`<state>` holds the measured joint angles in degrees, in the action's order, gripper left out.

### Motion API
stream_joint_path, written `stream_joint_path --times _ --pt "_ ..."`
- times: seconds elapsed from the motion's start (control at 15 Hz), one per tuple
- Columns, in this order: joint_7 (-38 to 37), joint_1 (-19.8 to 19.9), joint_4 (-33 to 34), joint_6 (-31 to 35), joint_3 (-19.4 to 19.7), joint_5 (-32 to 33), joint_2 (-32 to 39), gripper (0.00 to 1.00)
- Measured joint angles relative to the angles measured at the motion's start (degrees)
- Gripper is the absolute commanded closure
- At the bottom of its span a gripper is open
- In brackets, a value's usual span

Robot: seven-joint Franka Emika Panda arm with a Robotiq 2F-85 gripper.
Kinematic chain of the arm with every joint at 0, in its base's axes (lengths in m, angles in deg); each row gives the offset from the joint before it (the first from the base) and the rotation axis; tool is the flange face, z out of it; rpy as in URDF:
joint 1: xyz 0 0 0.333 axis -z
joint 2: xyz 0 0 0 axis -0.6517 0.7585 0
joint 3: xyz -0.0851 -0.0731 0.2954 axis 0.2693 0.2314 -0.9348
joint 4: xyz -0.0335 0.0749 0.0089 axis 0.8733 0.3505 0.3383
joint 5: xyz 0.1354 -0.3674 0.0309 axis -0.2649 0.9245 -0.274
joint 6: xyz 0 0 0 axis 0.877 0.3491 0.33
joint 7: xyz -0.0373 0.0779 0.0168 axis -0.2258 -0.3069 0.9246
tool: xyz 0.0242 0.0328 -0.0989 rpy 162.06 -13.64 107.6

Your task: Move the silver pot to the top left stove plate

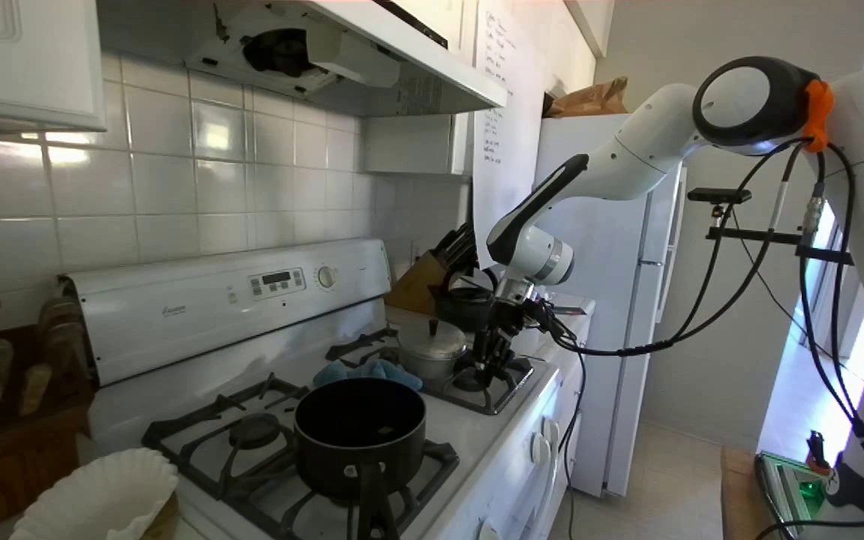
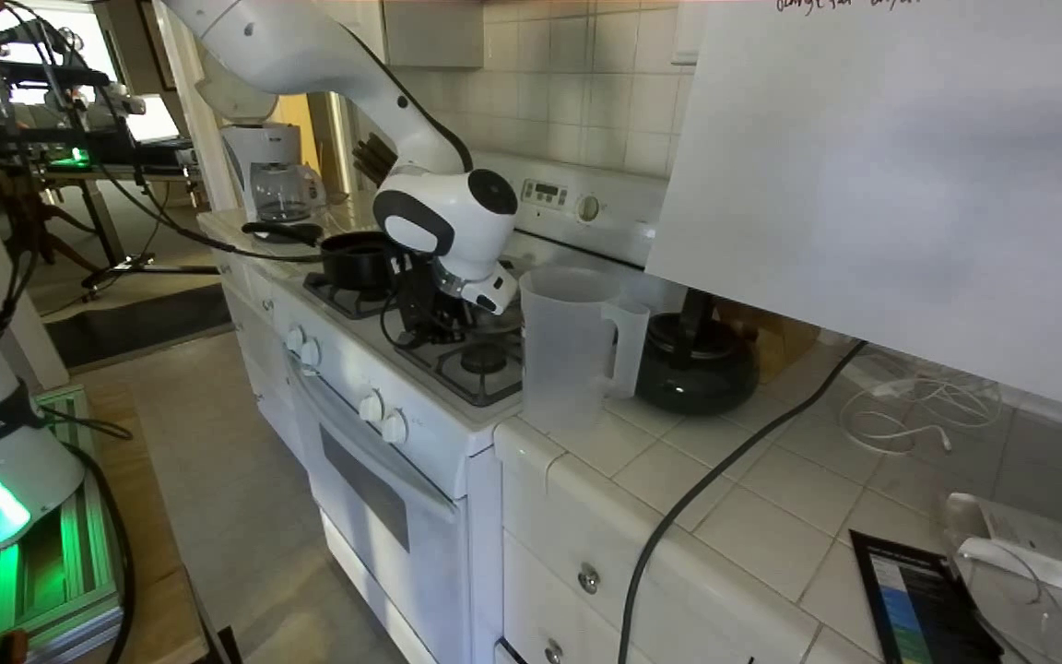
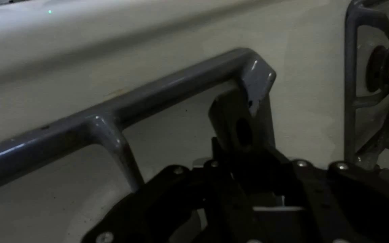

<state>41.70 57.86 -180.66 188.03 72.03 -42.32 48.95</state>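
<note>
The silver pot [image 1: 432, 352], with its domed lid and dark knob, is at the right-hand burners in an exterior view. It is mostly hidden behind my gripper in an exterior view [image 2: 499, 321]. My gripper [image 1: 483, 366] points down at its front side. In the wrist view my gripper [image 3: 245, 155] is closing on the pot's dark handle [image 3: 230, 118], whose end with a hole sticks out past the fingers. The pot's body is hidden there. I cannot tell whether the pot touches the grate. The top left stove plate [image 1: 252, 431] is the back left grate, with nothing on it.
The larger black pot [image 1: 361, 435] stands on the front left burner, handle toward the front. A blue cloth [image 1: 368, 373] lies between the grates. A clear jug [image 2: 568, 341] and a dark kettle [image 2: 697, 360] stand right of the stove. The range hood [image 1: 372, 67] hangs above.
</note>
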Motion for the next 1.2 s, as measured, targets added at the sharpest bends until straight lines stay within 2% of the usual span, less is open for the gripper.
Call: stream_joint_path --times 0.2,0.73,0.93,1.0,1.07,1.2 --pt "0.5 0.0 0.0 0.3 0.4 0.2 0.2 1.00" --pt "2.7 -0.5 -0.6 1.7 0.6 1.1 0.0 0.99" --pt "3.2 -1.8 -2.0 4.9 0.6 3.3 -1.1 0.98" --pt "3.2 -2.3 -2.7 6.3 0.5 4.3 -1.6 0.72" --pt "2.9 -2.9 -3.2 7.5 0.5 5.6 -2.0 0.71" --pt "1.6 -3.9 -3.6 8.2 0.4 8.1 -2.3 0.60"
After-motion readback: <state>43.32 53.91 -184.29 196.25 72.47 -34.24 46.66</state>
